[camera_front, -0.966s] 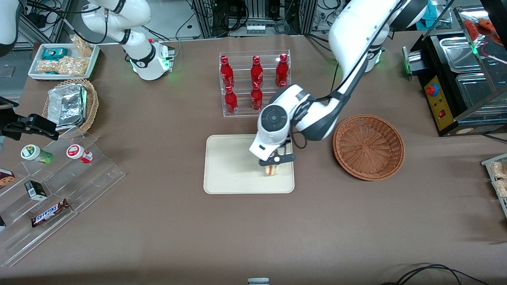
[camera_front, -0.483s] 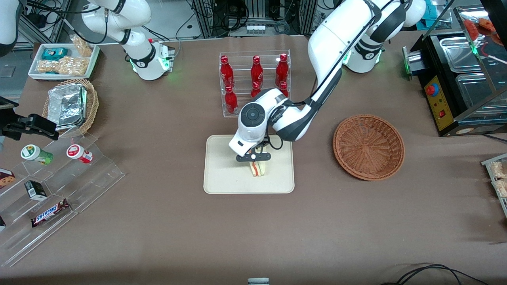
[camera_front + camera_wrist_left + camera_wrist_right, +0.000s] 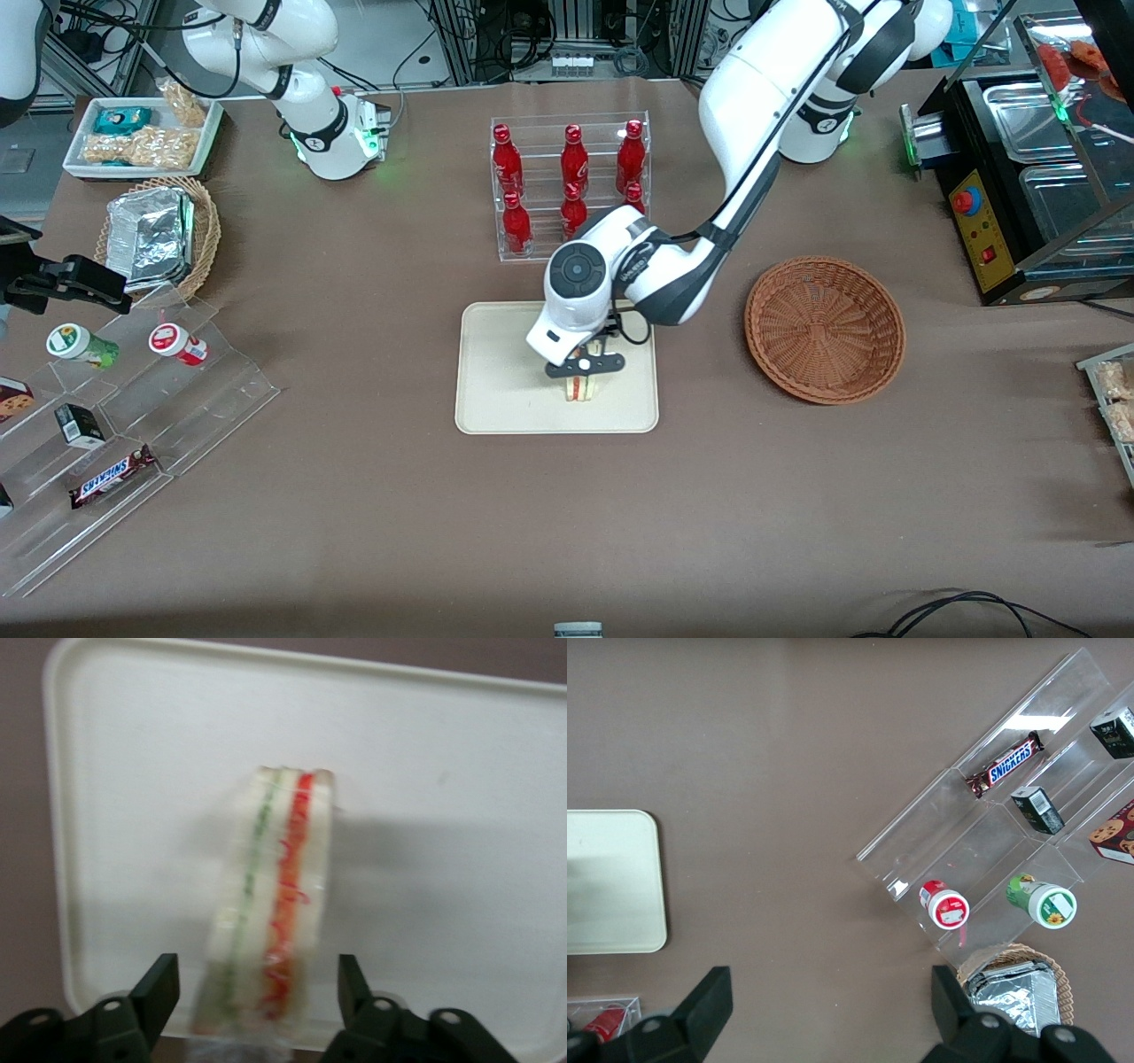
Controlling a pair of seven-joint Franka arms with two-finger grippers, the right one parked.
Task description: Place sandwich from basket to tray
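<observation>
The sandwich (image 3: 580,388) (image 3: 270,921), a pale bread wedge with red and green layers, stands on edge on the cream tray (image 3: 496,390) (image 3: 443,815). It sits near the tray's middle. My gripper (image 3: 585,365) (image 3: 257,992) hovers just above it and is open. The black fingers (image 3: 159,992) flank the sandwich with a gap on each side. The dark brown wicker basket (image 3: 824,330) sits beside the tray, toward the working arm's end, with nothing in it.
A clear rack of red bottles (image 3: 571,186) stands farther from the front camera than the tray. A tan basket with a foil pack (image 3: 159,235) and acrylic snack shelves (image 3: 133,408) lie toward the parked arm's end. A black appliance (image 3: 1019,195) sits at the working arm's end.
The gripper swung over the tray toward the parked arm's end, then came back slightly toward the basket. The sandwich now sits lower, on the tray.
</observation>
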